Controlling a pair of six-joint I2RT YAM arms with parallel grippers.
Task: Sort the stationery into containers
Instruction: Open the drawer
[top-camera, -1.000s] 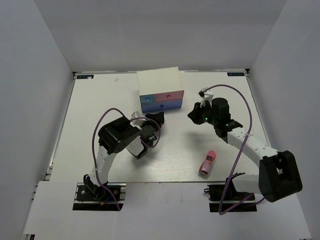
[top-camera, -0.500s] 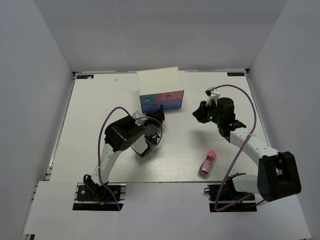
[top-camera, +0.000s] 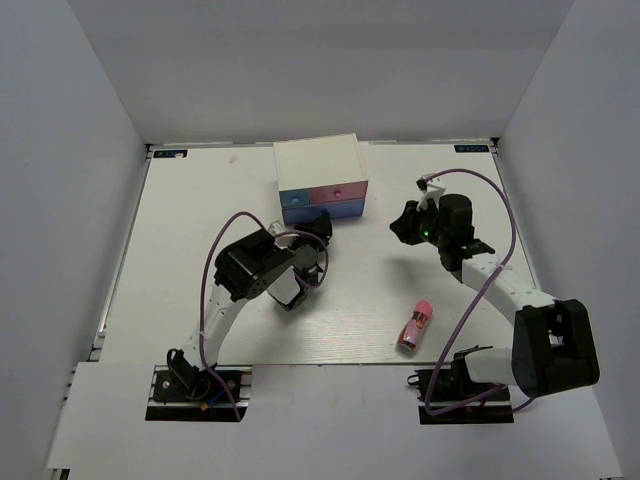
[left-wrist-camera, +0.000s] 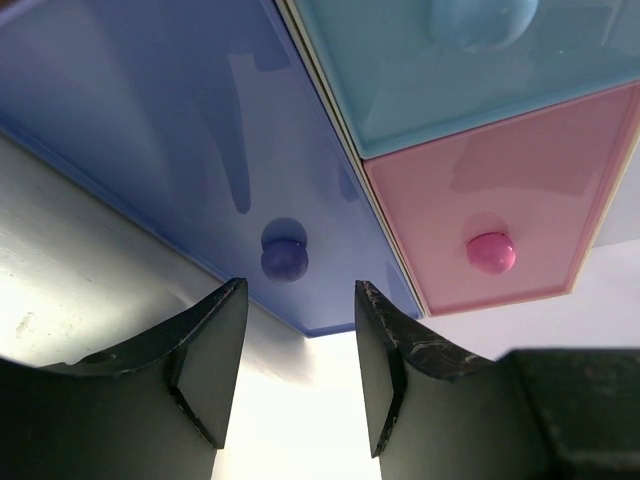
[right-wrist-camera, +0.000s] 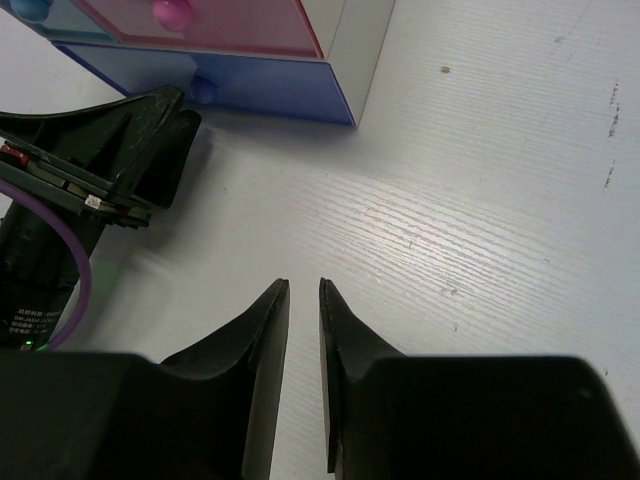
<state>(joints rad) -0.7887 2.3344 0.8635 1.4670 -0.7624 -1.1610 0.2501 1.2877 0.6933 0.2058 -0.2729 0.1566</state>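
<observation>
The white drawer chest (top-camera: 318, 165) stands at the back middle, all three drawers closed. My left gripper (top-camera: 318, 229) is open and empty, just in front of the wide periwinkle drawer (left-wrist-camera: 170, 150). Its jaws stand either side of, and a little short of, the drawer's knob (left-wrist-camera: 285, 261). The pink drawer (left-wrist-camera: 500, 190) and the light blue drawer (left-wrist-camera: 440, 70) show above. My right gripper (top-camera: 402, 226) is empty over bare table, right of the chest, its jaws (right-wrist-camera: 302, 286) all but closed. The pink tube (top-camera: 415, 325) lies near the front right. The highlighters and the pot are out of view.
In the right wrist view the chest's corner (right-wrist-camera: 350, 40) and my left arm's gripper (right-wrist-camera: 130, 150) lie ahead on the left. White walls enclose the table (top-camera: 200, 220) on three sides.
My left gripper has moved up to the periwinkle drawer front. My right gripper has drifted a little right and back, away from the chest.
</observation>
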